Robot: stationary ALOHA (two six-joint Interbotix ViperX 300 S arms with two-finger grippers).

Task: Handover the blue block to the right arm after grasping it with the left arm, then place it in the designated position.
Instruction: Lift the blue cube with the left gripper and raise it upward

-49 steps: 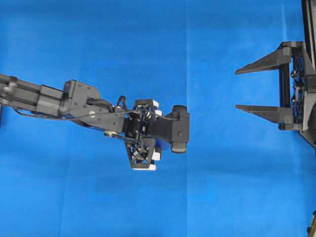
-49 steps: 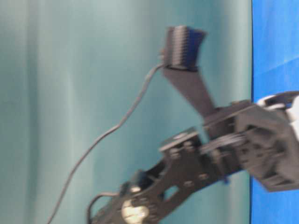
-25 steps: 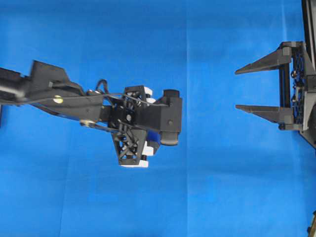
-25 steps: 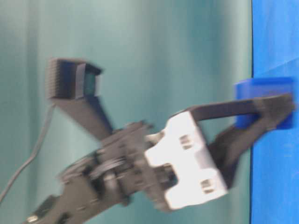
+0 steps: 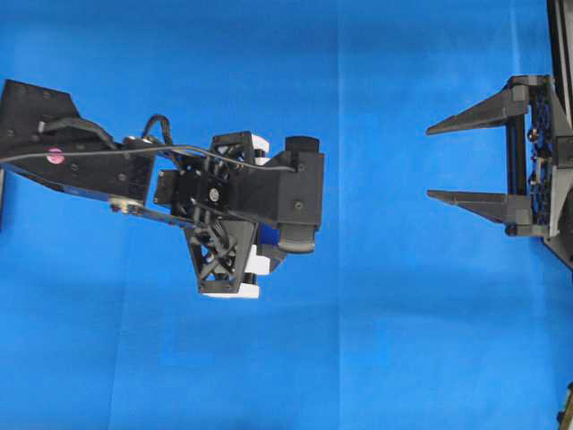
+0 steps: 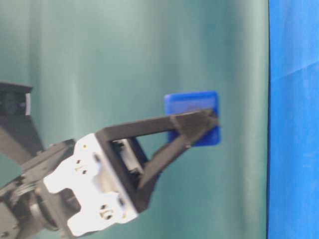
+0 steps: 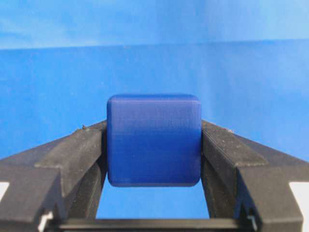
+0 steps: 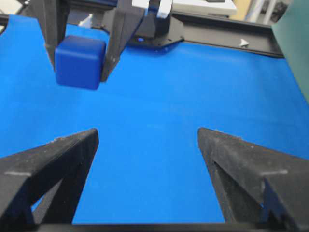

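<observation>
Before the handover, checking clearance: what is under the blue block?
Only bare blue cloth shows beneath the blue block, held up off it between the left fingers. The block's underside is hidden.

Bright blue cloth with fold creases, teal backdrop

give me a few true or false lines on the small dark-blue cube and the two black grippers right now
1. The small dark-blue cube is clamped between the left gripper fingers. True.
2. The cube rests on the bright blue cloth. False: it is held clear of the cloth.
3. The right gripper stands open and empty. True.
4. The right gripper touches the cube. False: a wide gap separates them.
</observation>
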